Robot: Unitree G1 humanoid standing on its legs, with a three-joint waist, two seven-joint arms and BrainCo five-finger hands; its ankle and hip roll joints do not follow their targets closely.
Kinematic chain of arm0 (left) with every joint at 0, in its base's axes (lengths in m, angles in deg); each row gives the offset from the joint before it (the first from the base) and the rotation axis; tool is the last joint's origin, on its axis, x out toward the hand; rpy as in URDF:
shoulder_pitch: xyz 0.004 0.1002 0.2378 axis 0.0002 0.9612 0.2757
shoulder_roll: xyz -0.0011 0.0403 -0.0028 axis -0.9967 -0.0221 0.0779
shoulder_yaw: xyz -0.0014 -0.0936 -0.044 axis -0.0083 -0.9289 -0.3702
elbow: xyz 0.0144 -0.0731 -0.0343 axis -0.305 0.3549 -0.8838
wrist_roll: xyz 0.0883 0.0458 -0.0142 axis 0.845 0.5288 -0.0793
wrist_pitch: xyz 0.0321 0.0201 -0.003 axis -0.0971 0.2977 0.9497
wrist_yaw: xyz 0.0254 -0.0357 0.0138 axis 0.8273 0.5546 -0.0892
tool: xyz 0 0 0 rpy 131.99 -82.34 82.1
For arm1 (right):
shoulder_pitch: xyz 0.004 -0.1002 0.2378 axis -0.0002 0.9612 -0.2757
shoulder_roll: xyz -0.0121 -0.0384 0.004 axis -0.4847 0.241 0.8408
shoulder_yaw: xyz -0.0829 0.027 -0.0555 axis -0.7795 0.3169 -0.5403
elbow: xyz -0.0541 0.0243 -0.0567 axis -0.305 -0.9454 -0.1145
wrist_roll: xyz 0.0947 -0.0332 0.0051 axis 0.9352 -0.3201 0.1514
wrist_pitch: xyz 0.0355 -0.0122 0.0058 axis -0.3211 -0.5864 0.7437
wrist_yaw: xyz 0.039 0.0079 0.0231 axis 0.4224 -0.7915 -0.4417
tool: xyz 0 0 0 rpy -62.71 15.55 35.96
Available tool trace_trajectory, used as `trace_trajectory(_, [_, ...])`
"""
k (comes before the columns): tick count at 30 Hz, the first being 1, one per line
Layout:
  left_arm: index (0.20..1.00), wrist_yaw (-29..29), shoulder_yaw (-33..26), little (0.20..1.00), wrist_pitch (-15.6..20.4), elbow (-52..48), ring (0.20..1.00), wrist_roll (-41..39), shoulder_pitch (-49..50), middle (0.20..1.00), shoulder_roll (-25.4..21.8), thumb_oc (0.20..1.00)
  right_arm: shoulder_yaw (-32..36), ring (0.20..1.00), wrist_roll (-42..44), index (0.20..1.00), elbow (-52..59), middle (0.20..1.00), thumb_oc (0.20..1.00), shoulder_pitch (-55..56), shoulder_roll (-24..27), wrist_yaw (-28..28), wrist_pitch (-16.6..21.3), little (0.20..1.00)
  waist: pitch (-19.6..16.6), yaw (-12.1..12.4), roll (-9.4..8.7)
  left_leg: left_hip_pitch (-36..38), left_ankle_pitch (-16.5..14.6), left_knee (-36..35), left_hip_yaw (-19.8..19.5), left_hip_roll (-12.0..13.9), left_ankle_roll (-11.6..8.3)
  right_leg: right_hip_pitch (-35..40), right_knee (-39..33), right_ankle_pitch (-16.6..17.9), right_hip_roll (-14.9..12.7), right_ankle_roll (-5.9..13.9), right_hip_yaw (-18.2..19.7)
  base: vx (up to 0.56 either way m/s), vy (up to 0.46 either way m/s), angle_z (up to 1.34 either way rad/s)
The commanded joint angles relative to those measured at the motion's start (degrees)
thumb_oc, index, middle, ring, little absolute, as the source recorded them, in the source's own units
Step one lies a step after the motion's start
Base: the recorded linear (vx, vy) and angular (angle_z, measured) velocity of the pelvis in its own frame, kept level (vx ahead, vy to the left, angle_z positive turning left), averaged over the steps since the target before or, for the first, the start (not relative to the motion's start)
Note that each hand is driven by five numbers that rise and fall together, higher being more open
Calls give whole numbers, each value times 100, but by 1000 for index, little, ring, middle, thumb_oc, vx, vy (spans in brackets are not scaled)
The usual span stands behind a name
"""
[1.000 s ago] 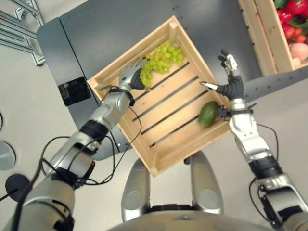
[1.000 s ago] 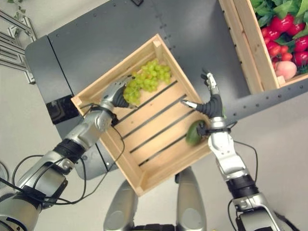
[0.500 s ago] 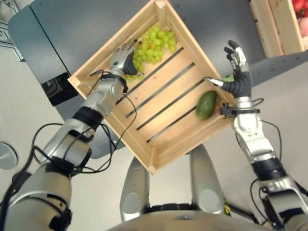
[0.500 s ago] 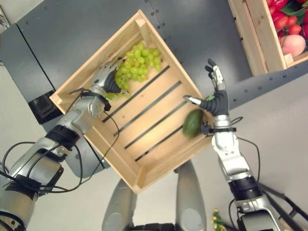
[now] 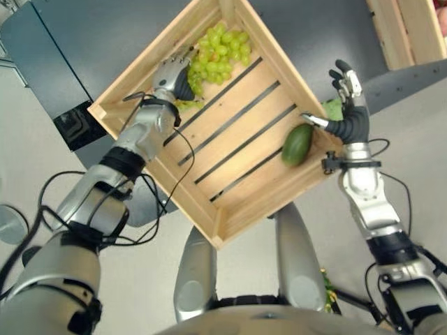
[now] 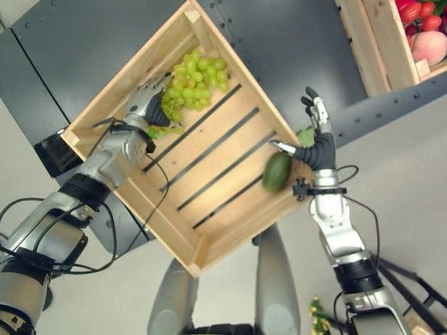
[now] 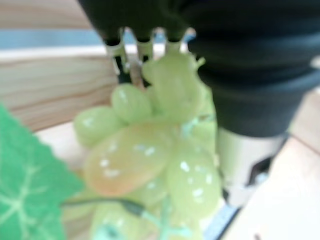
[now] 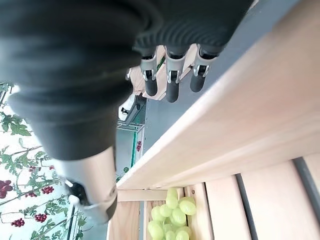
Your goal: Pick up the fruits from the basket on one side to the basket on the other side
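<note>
The left hand (image 5: 172, 72) held its open fingers against the green grapes (image 5: 218, 52) at the wooden crate's (image 5: 230, 209) upper corner, upper centre. The right hand (image 5: 347, 112), fingers spread wide, hovered beside the mango (image 5: 297, 144).

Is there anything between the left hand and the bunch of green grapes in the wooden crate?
Nothing visible: the left hand is already at the grapes in the crate, its fingers spread against the bunch's near end.

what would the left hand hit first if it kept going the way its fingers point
The grapes. The left hand is in the wooden crate with its fingers already against the bunch; the left wrist view shows grapes right at them. Beyond the bunch is probably the crate's far wall.
</note>
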Motion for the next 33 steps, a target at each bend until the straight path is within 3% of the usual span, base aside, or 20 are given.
trace_trajectory(1, [1000, 173, -340, 1000, -151, 473, 1000, 273, -590, 1000, -285, 1000, 325, 1000, 148, 1000, 682, 1000, 1000, 326, 270, -15, 389, 1000, 2, -154, -19, -220, -396, 882, -256, 218, -332, 300, 173, -365, -237, 602, 23, 0, 0, 0])
trace_trajectory(15, [1000, 367, -385, 1000, -482, 986, 1000, 287, -1014, 1000, -162, 1000, 238, 1000, 226, 1000, 694, 1000, 1000, 412, 348, -40, 430, 1000, 2, -168, -36, -414, -466, 949, -278, 244, -326, 131, 210, -414, -205, 599, 28, 3, -1, 0])
trace_trajectory(16, [853, 360, -380, 853, -491, 1002, 853, 283, -1057, 853, -167, 853, 253, 1000, 240, 1000, 699, 1000, 1000, 409, 360, -43, 433, 1000, 2, -174, -39, -459, -415, 937, -283, 238, -322, 91, 195, -364, -206, 595, 30, 0, 0, 0])
trace_trajectory(17, [853, 365, -364, 853, -500, 1013, 853, 282, -1071, 853, -166, 853, 251, 1000, 257, 1000, 700, 1000, 1000, 415, 362, -48, 432, 1000, 2, -172, -42, -430, -469, 946, -286, 246, -325, 119, 212, -413, -196, 598, 26, 0, 0, 0])
trace_trajectory(18, [548, 358, -324, 548, -497, 1086, 548, 254, -1122, 548, -176, 548, 241, 1000, 286, 1000, 711, 1000, 1000, 386, 366, -43, 431, 1000, 2, -191, -58, -477, -424, 942, -292, 234, -316, 90, 192, -365, -194, 591, 28, 34, -2, -1])
trace_trajectory(19, [548, 358, -315, 548, -492, 1096, 548, 248, -1122, 548, -173, 548, 238, 1000, 288, 1000, 707, 1000, 1000, 390, 363, -44, 430, 1000, 2, -185, -58, -448, -475, 954, -292, 243, -320, 115, 209, -414, -186, 595, 27, 0, 0, 0])
trace_trajectory(20, [435, 360, -316, 435, -492, 1096, 435, 248, -1133, 435, -177, 435, 241, 1000, 288, 1000, 709, 1000, 1000, 381, 363, -44, 430, 1000, 2, -190, -62, -482, -425, 945, -292, 234, -316, 86, 192, -365, -194, 591, 28, 0, 0, 0])
trace_trajectory(21, [200, 329, -301, 200, -481, 1144, 200, 210, -1164, 200, -208, 200, 243, 1000, 351, 1000, 729, 1000, 1000, 391, 355, -86, 435, 1000, 2, -202, -77, -501, -436, 959, -290, 230, -305, 64, 201, -354, -185, 590, 28, 0, 0, 0])
trace_trajectory(33, [200, 322, -133, 200, -399, 1483, 200, 37, -1355, 200, -47, 200, 176, 1000, 487, 1000, 825, 1000, 1000, 384, 375, -160, 490, 1000, 2, -251, -81, -593, -464, 1017, -307, 241, -293, -30, 266, -381, -168, 585, 43, 12, 5, 0])
